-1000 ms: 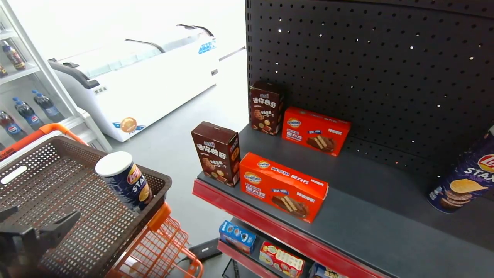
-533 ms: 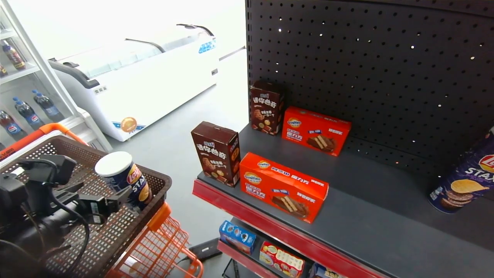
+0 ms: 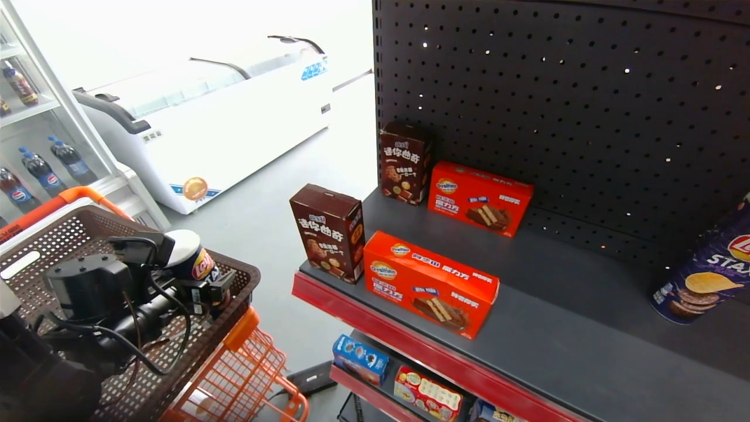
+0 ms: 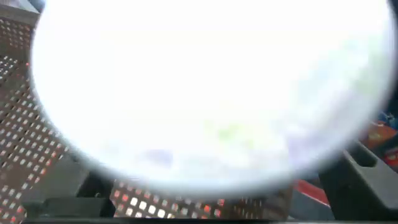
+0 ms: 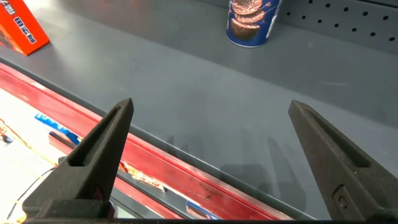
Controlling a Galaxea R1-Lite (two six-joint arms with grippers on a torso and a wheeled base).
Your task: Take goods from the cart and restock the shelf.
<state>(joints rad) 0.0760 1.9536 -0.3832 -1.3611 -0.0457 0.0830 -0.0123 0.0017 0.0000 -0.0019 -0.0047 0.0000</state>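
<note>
A dark blue chips can [image 3: 196, 261] with a white lid [image 4: 205, 87] stands upright in the far right corner of the brown basket [image 3: 35, 246] on the orange cart [image 3: 240, 375]. My left gripper [image 3: 199, 282] is at the can, open, with one finger on each side of it; the lid is very close under the wrist camera. My right gripper [image 5: 211, 155] hangs open and empty above the front of the dark shelf [image 3: 556, 305]. A second chips can [image 3: 703, 275] [image 5: 252, 22] stands on the shelf at the right.
Two orange boxes [image 3: 430, 281] [image 3: 477, 198] and two brown boxes [image 3: 328, 231] [image 3: 403, 162] occupy the shelf's left part, with bare board between them and the right can. A white freezer [image 3: 222, 117] and a drinks cooler [image 3: 35, 164] stand behind the cart.
My left arm has come down from above the near part of the basket and moved forward to the chips can, so its fingers now straddle it. The can and shelf goods have not moved.
</note>
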